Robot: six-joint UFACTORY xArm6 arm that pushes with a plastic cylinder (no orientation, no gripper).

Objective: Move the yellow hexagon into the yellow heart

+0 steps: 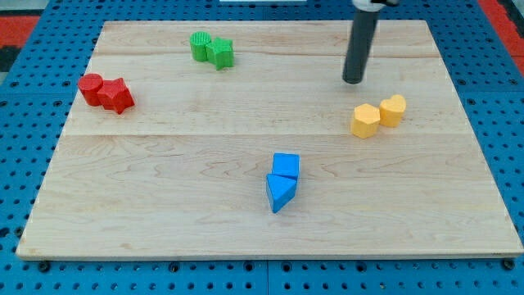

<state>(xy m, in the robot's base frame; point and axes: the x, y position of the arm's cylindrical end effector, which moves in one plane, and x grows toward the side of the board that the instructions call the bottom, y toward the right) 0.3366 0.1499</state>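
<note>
The yellow hexagon [365,120] lies on the wooden board at the view's right. The yellow heart [393,110] sits right beside it, on its right and slightly higher, and the two touch or nearly touch. My tip [353,80] is on the board above the yellow hexagon, a short gap away and touching no block. The dark rod rises from it toward the view's top.
Two green blocks [211,49] sit together near the view's top, left of centre. Two red blocks [106,91] sit together at the view's left. A blue cube [286,165] and a blue triangle [279,192] touch below the centre. The wooden board [164,205] lies on a blue pegboard.
</note>
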